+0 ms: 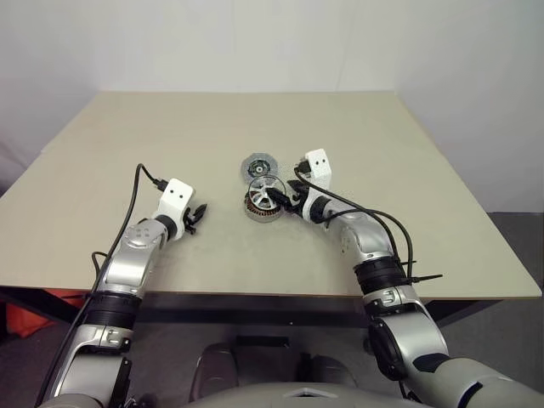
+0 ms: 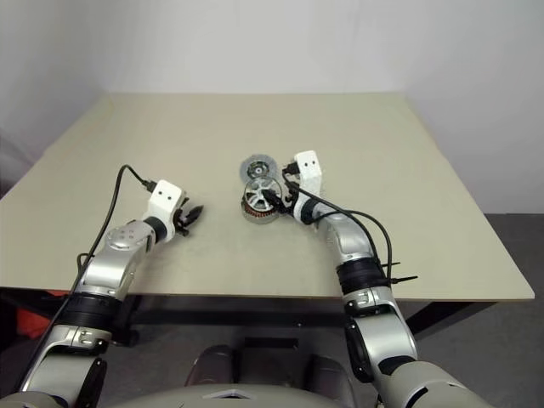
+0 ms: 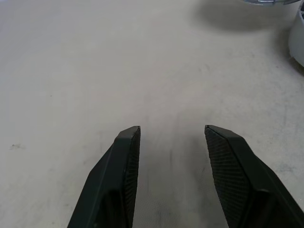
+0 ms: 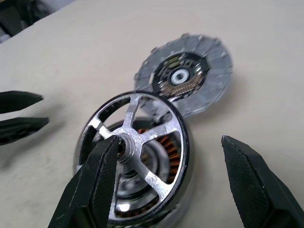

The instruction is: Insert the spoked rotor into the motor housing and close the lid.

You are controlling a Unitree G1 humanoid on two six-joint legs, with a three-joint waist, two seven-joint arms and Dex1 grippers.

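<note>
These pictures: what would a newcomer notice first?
First, the spoked rotor near the middle of the table, resting tilted on the motor housing, whose copper windings show through its spokes. The right gripper stands open around it. Just behind lies the lid, open, facing up.

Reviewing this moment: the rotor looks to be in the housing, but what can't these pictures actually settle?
- Whether the spoked rotor sits fully down in the motor housing: right wrist view, one finger of the right gripper covers the hub.
- The join between lid and housing: hidden behind the rotor's rim.
- Seating in the head views: parts too small.
- The left gripper is open over bare table.
</note>
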